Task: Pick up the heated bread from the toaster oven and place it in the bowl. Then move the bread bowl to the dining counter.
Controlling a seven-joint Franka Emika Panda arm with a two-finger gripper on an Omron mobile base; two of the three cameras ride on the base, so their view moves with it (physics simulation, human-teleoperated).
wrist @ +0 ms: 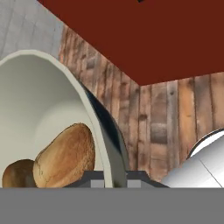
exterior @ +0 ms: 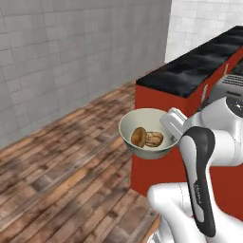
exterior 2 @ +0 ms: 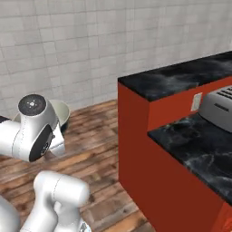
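Left base view: bowl (exterior: 148,134) with two bread pieces (exterior: 147,138)

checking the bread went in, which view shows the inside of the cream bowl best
The left base view: it looks down into the deep cream-white bowl, showing two bread pieces inside. The hand view shows part of the bowl's inside, close up. The right base view shows just its rim behind the arm.

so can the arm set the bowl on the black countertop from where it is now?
Probably not yet. The gripper is shut on the rim of the bowl, which hangs over the wood floor, below the black countertop and beside its red end panel; it needs lifting first.
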